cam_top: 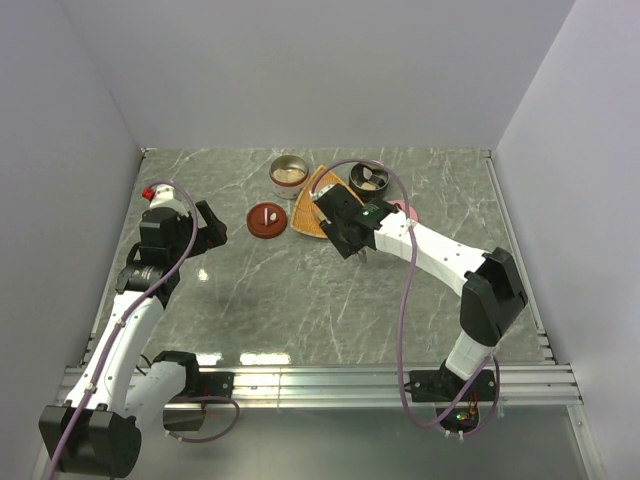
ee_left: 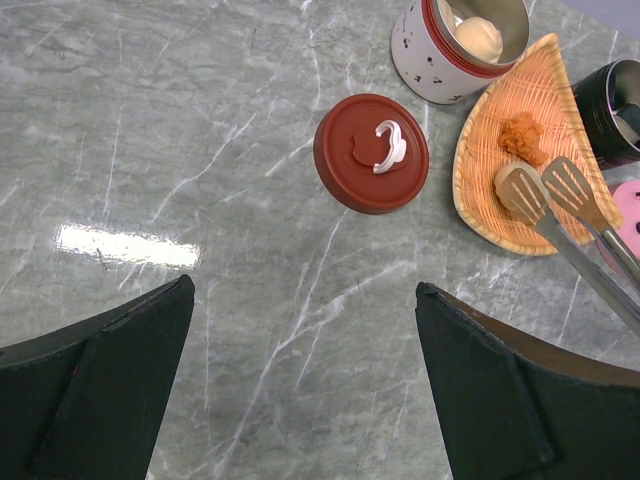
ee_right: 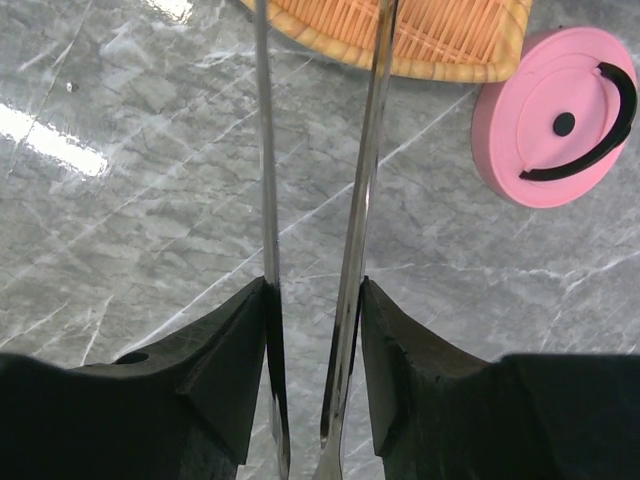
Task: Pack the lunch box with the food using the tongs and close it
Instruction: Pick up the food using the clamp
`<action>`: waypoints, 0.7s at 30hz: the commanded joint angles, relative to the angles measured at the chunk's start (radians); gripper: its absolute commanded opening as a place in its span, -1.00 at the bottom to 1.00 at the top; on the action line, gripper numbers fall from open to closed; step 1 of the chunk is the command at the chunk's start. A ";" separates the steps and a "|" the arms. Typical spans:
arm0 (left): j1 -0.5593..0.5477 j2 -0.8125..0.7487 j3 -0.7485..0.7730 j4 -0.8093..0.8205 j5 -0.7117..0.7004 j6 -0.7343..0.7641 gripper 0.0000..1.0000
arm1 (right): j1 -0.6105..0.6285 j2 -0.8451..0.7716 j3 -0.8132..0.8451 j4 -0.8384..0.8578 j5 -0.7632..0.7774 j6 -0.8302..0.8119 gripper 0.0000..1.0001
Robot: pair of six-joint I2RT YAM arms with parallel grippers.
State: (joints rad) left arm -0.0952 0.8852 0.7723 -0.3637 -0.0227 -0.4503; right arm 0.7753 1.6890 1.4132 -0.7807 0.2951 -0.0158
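My right tool [ee_right: 313,290] is clamped on the tongs [ee_left: 571,187]. Both fingers press the two thin metal arms, which stand slightly apart. The slotted tips reach over the orange woven tray [ee_left: 495,215], just beside an orange food piece [ee_left: 521,134] lying on it; I cannot tell whether they pinch anything. A white jar [ee_left: 425,55] with a red rim stands open behind the tray, with a pale lump [ee_left: 478,36] inside, and a dark pot [ee_left: 620,95] stands next to it. A red lid [ee_left: 371,153] lies flat on the table [cam_top: 300,300] on the tray's left in the overhead view, and a pink lid [ee_right: 558,115] on its right. My left tool [ee_left: 303,290] hovers over bare marble with its fingers wide apart, gripping nothing.
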 commanded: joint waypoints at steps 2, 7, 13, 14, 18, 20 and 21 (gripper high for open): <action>-0.001 -0.022 -0.008 0.034 0.012 -0.004 0.99 | 0.009 -0.009 0.053 -0.006 -0.010 0.013 -0.10; -0.001 -0.022 -0.011 0.035 0.010 -0.004 0.99 | 0.007 -0.011 0.081 -0.008 -0.005 0.004 -0.55; -0.001 -0.029 -0.011 0.032 0.003 -0.002 0.99 | 0.008 0.001 0.161 -0.034 0.009 0.001 -0.57; -0.003 -0.029 -0.013 0.031 0.001 -0.002 0.99 | 0.007 0.001 0.176 -0.037 0.012 0.000 -0.57; -0.001 -0.032 -0.011 0.032 0.003 -0.002 0.99 | 0.007 0.021 0.277 -0.032 0.044 -0.007 -0.57; -0.001 -0.032 -0.013 0.032 0.003 -0.001 0.99 | 0.002 0.056 0.320 -0.031 0.053 -0.013 -0.56; -0.003 -0.032 -0.013 0.032 0.001 -0.001 0.99 | 0.002 0.072 0.372 -0.034 0.053 -0.013 -0.55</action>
State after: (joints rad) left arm -0.0952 0.8719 0.7586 -0.3630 -0.0235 -0.4503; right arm 0.7757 1.7214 1.6756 -0.8352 0.3111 -0.0174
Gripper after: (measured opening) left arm 0.995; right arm 0.317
